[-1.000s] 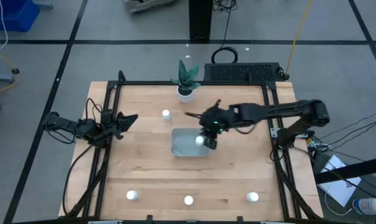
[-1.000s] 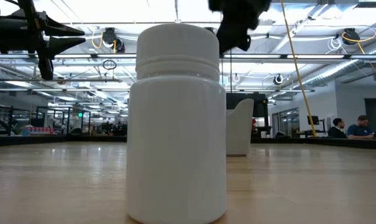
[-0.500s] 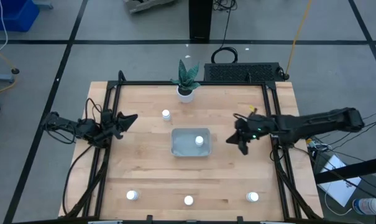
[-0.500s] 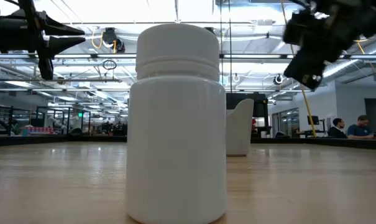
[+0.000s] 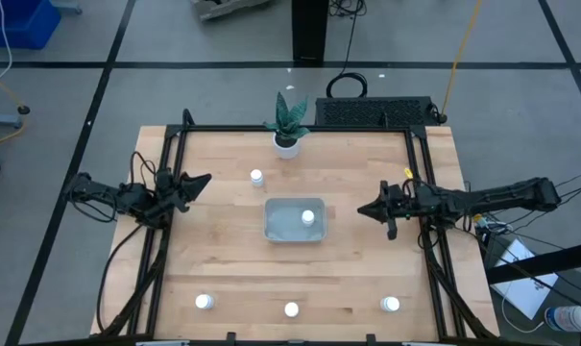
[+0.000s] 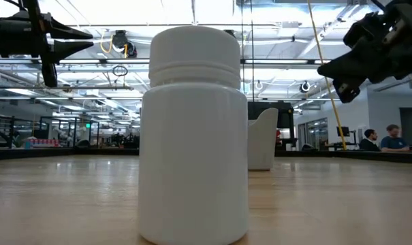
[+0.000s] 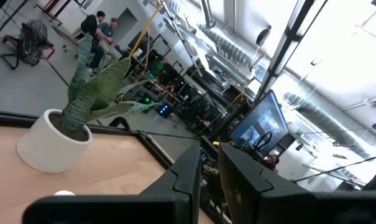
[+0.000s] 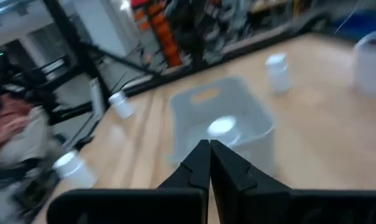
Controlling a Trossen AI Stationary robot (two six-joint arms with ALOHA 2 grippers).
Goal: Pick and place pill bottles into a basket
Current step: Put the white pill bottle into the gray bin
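The pale grey-blue basket (image 5: 282, 227) lies mid-table, with one white pill bottle (image 5: 308, 217) standing in it; both also show in the right wrist view, the basket (image 8: 250, 109) and the bottle (image 8: 222, 126). Another bottle (image 5: 257, 177) stands on the table beyond the basket's far left corner. Three bottles stand along the near edge, left (image 5: 205, 301), middle (image 5: 291, 309) and right (image 5: 391, 305); the middle one fills the low view (image 6: 193, 136). My right gripper (image 5: 360, 210) is shut and empty, level, right of the basket, pointing at it. My left gripper (image 5: 206, 180) waits slightly open at the table's left edge.
A potted plant in a white pot (image 5: 287, 144) stands at the far edge, and a black ribbed box (image 5: 376, 111) lies behind the table. A black frame rail (image 5: 420, 183) runs along the table's sides. Bare wood lies between the basket and the near bottles.
My right gripper stood over the basket, fingers down at the bottle inside. It has since drawn back toward the table's right edge and tipped up to level. The bottle stays standing in the basket.
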